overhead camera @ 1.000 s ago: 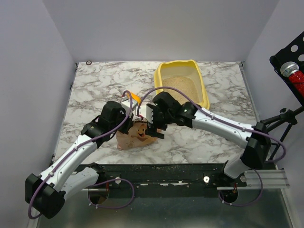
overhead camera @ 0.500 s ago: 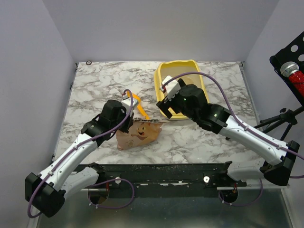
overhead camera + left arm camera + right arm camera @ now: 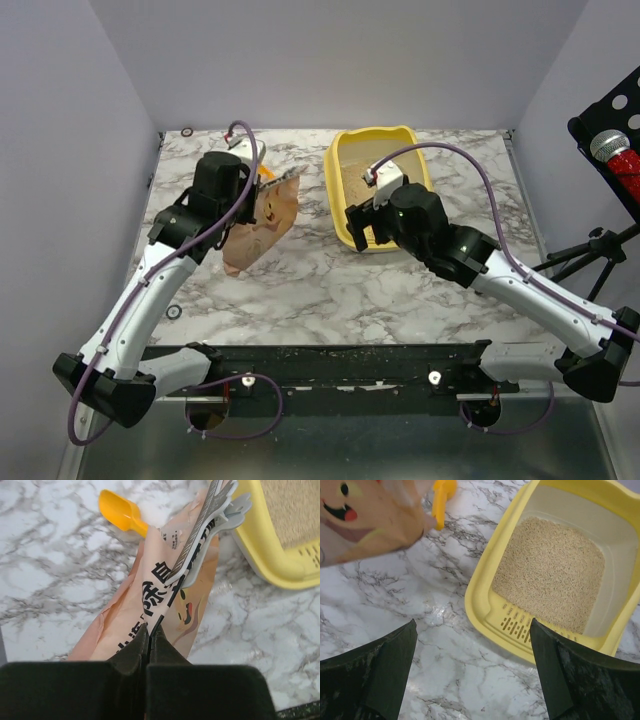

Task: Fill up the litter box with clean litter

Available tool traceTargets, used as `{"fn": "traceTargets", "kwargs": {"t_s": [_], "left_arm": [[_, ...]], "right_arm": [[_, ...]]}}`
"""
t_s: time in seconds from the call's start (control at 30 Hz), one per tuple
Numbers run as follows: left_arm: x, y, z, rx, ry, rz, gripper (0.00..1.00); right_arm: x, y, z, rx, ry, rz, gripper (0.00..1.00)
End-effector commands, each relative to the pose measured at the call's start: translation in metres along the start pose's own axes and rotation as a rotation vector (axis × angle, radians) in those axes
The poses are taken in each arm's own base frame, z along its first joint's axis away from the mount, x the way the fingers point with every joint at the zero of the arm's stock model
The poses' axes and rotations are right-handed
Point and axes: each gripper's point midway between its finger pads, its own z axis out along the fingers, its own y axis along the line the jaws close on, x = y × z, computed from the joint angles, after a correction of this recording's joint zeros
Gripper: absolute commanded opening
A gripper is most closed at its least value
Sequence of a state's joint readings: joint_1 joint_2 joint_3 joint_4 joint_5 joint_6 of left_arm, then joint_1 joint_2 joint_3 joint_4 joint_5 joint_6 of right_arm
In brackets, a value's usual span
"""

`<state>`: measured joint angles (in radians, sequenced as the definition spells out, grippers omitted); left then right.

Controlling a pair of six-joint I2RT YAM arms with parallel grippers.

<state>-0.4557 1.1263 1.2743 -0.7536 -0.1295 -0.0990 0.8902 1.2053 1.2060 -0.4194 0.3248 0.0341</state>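
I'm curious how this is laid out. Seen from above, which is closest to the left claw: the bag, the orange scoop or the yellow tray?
1. Bag, gripped in the left claw.
2. Orange scoop, just beside it.
3. Litter box, farther right.

On the marble-patterned tabletop (image 3: 330,280), the large yellow plastic litter box (image 3: 430,180) stands at the back, just right of centre, with beige sandy litter (image 3: 352,180) inside. The right gripper (image 3: 362,222) hovers above its near left corner. To the left, the left gripper (image 3: 266,186) holds a pinkish-tan plastic bag (image 3: 255,225) in its jaws.
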Motion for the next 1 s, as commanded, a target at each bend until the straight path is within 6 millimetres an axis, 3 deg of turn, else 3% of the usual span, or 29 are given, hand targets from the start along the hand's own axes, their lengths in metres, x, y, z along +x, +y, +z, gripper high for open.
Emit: {"fn": "traceTargets", "kwargs": {"t_s": [0.0,0.13,0.23,0.33,0.47,0.7,0.8,0.97], "left_arm": [[-0.109,0.037,-0.044,-0.134,-0.343,-0.107,0.00],[-0.117,0.064,-0.038,-0.227,-0.356,-0.151,0.00],[-0.107,0.079,-0.021,-0.268,-0.330,-0.184,0.00],[-0.096,0.083,-0.010,-0.269,-0.330,-0.229,0.00],[-0.067,0.094,0.009,-0.340,-0.279,-0.266,0.00],[-0.008,0.076,0.063,-0.270,-0.192,-0.365,0.02],[0.013,0.069,0.081,-0.247,-0.152,-0.397,0.18],[0.018,0.049,0.079,-0.140,-0.133,-0.428,0.65]], "right_arm": [[0.007,0.002,-0.001,0.010,0.000,0.071,1.00],[0.014,-0.002,0.006,0.053,0.016,0.109,1.00],[0.017,0.000,0.011,0.065,0.030,0.142,1.00],[0.020,-0.002,0.014,0.083,0.036,0.146,1.00],[0.021,0.003,0.018,0.064,0.044,0.146,1.00],[0.034,0.014,0.033,0.046,0.096,0.174,1.00],[0.035,0.019,0.036,0.031,0.108,0.189,1.00],[0.033,0.020,0.035,0.033,0.106,0.220,1.00]]}}
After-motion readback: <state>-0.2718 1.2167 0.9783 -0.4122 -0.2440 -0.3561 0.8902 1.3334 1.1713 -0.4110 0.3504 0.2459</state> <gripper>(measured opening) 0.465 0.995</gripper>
